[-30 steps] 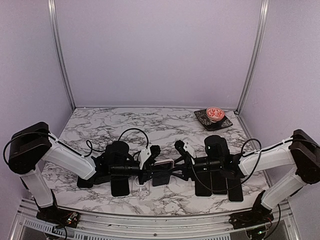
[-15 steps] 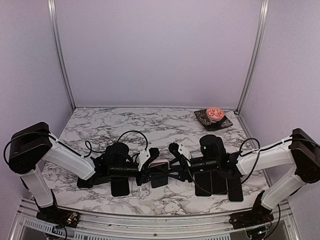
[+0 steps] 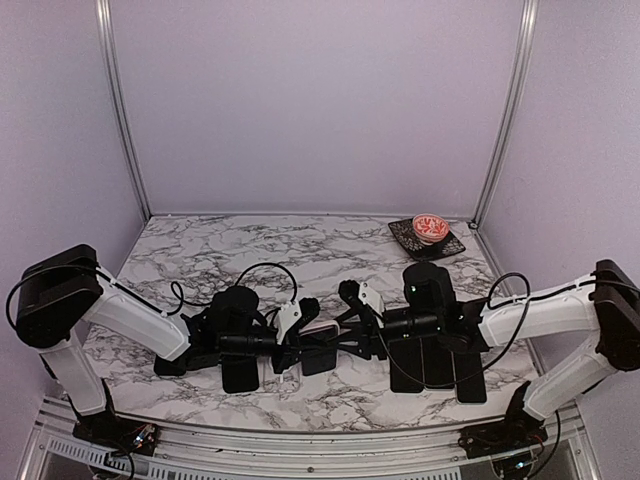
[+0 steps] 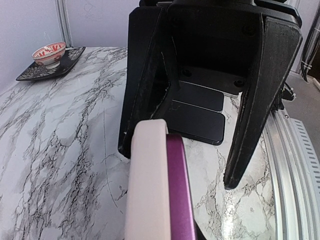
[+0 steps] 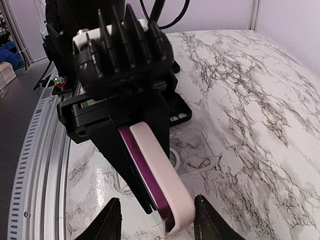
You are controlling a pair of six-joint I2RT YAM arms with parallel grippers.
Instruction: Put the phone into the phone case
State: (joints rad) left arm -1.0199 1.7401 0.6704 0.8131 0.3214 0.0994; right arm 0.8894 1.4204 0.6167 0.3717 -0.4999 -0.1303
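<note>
Soft, even light in all 3 views, with faint shadows on the marble table [image 3: 200, 245]. The near phone [image 4: 155, 200] looks soft in the left wrist view; the right wrist view bows the rail [image 5: 35, 165] at its left edge

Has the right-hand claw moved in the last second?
Yes, slightly: the right gripper has edged left, judged against the bowl at the back, which stays put.

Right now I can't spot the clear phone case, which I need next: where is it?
In the right wrist view, the clear phone case lies flat on the marble table near centre, just below the phone held by the left tool.
</note>
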